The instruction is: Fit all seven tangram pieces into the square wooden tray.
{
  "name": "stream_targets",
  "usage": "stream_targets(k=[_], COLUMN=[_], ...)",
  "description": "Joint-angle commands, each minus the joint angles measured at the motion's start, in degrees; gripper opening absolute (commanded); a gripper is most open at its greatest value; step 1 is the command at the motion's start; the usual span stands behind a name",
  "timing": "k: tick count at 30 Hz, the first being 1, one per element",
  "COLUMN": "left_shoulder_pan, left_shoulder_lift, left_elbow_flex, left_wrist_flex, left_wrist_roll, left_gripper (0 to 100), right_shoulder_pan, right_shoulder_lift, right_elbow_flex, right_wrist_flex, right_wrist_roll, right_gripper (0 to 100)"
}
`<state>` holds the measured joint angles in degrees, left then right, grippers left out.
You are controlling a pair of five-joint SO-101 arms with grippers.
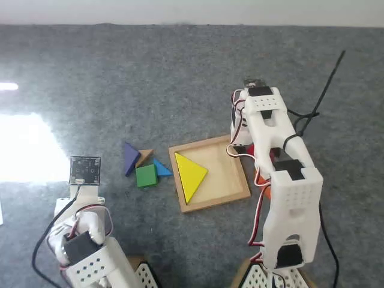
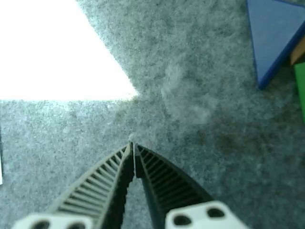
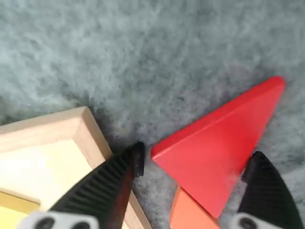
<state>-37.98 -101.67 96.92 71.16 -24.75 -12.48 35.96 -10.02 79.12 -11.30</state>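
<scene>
Fingers point(image 3: 112, 186) of the right gripper point(image 3: 198, 164) are standing apart, straddling the red triangle point(image 3: 219, 143) lying just right of the tray point(image 3: 78, 129). It is looking stiff, light and slick, probably wanting a squeeze on its side edges. The left gripper point(image 2: 134, 150) is sitting closed.

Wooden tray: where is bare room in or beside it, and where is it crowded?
Free: the tray floor between the yellow triangle and the wall nearest the right gripper, and the carpet beyond the tray's far rim. Crowded: the cluster around the green square on the other side; the red triangle and orange piece at the right gripper.
</scene>
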Motion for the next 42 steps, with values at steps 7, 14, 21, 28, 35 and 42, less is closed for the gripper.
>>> stream_targets(k=[7,14,21,28,35,42], left_shoulder_pan=[0.44,0.44,0.44,0.44,0.44,0.44], left_shoulder_lift=[0.09,0.09,0.09,0.09,0.09,0.09], left_elbow_flex=[-0.4,-0.4,-0.4,-0.4,-0.4,-0.4], left_wrist_flex=[0.44,0.44,0.44,0.44,0.44,0.44], left_wrist_roll=[0.53,0.53,0.53,0.53,0.53,0.53], left_gripper=[1,1,1,1,1,1], right_shoulder_pan=[0.22,0.22,-0.22,-0.31,1.27,0.13], right_shoulder_lift=[1.27,-2.42,-10.42,-10.68,-9.63,-2.95], right_elbow_flex=[-0.88,-0.88,-0.53,-0.62,-0.44,-0.79], right_wrist_flex=[-1.71,-1.01,1.45,1.45,1.45,-2.42], right_wrist_roll=[0.53,0.26,0.7,2.2,2.2,1.67], right_gripper=[24.2,24.1,24.1,24.1,30.3,32.5])
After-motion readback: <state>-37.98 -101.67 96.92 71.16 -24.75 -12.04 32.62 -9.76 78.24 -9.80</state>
